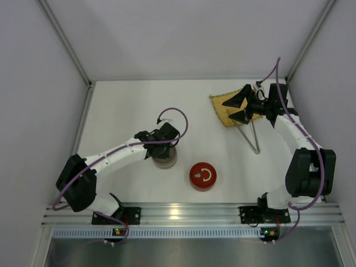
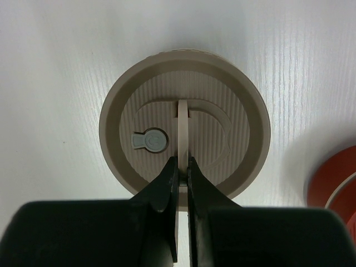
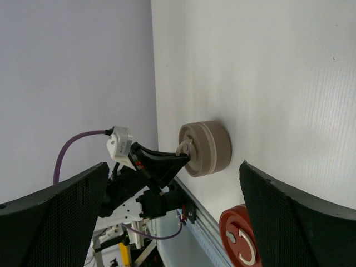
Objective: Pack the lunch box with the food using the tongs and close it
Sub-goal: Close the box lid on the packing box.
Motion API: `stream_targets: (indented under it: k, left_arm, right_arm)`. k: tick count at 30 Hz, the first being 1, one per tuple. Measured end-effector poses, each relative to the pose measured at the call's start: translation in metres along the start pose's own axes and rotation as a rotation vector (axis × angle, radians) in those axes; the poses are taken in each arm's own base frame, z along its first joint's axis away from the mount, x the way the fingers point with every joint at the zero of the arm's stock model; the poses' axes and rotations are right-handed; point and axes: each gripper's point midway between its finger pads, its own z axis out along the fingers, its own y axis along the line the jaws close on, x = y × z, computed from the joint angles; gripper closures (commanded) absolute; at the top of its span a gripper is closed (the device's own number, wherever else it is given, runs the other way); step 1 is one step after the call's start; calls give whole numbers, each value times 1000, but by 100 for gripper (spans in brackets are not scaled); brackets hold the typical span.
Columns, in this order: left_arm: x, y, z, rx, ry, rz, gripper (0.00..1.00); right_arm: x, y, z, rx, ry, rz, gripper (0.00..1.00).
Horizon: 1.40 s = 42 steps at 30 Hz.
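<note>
The top external camera looks down from above and behind the arm bases, taking in the whole table. The left wrist camera faces straight down, close over the lunch box. The right wrist camera, rolled sideways, views that box and the red disc from afar; the overhead view shares both

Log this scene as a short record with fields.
left gripper: shut on the upright handle of the box lid
box: round, beige, lid on, standing on the table
right gripper: open, over the mat, holding nothing
tongs: lying on the table, tips at the mat, joined end toward the arm bases, untouched
red disc: flat on the table, right of the box, apart from it
</note>
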Motion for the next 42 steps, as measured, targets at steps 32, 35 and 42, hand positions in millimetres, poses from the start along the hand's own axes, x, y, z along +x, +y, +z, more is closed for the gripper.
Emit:
stream_targets:
  k: [32, 35, 42]
  left_arm:
    - [15, -34, -5, 311, 96, 491, 100]
    - [21, -43, -9, 413, 109, 584, 100]
    - [41, -47, -17, 630, 115, 885, 100]
  right_arm:
    - [0, -1, 0, 1, 1, -8, 1]
    - [1, -1, 0, 2, 2, -13, 1]
    - [1, -2, 0, 3, 3, -29, 1]
